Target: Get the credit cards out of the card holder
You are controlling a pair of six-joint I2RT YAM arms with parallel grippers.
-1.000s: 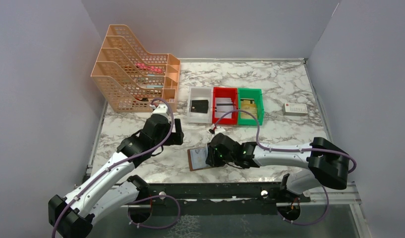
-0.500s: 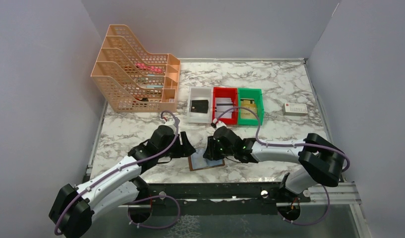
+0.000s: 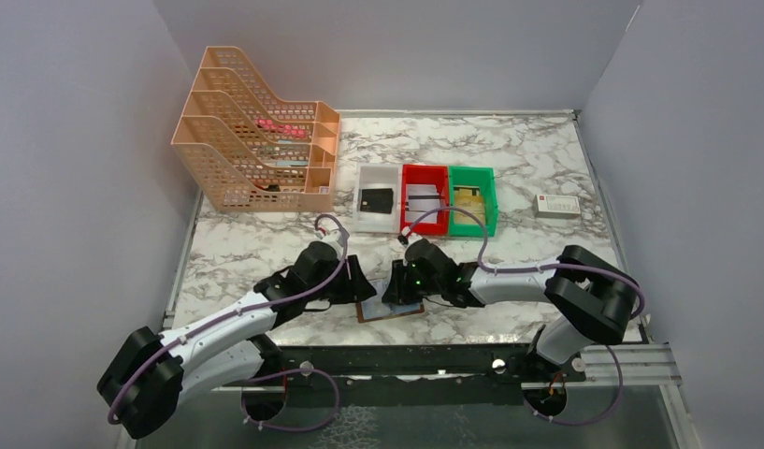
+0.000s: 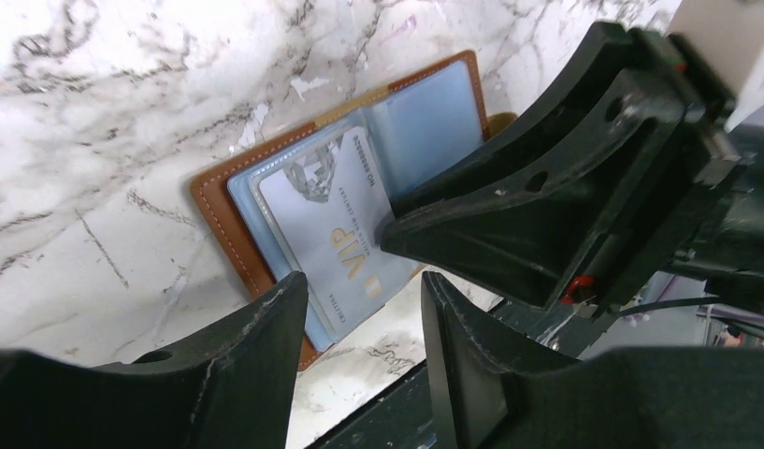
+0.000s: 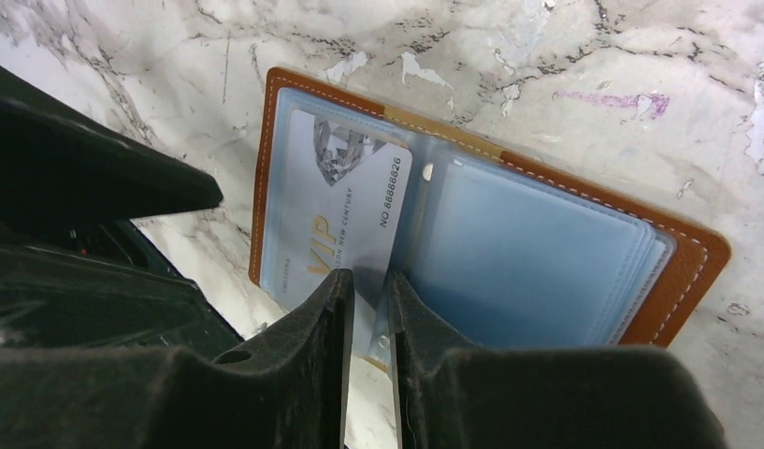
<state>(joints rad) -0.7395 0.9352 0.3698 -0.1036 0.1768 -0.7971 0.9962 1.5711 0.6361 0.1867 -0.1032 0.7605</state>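
The right jaws are almost pressed together. They seem to pinch the edge of one of the blue plastic sleeves (image 5: 527,253) in the middle of the open card holder (image 5: 691,271), but I cannot tell how much they grip. The left jaws are spread apart with nothing in them, and they hang just by the near end of a pale card (image 4: 326,234) with gold letters. That card sits in a sleeve on the side of the holder nearer the left arm (image 3: 223,323). Its long way points at the gap between the left jaws, short end first. So I think the left arm is the one to pull it out, while the right arm (image 3: 523,281) holds the holder down. The pull should go along the card's long way, or the card may jam in its sleeve. The brown holder lies flat on the bench (image 3: 527,178), near the front edge, between the two arms.
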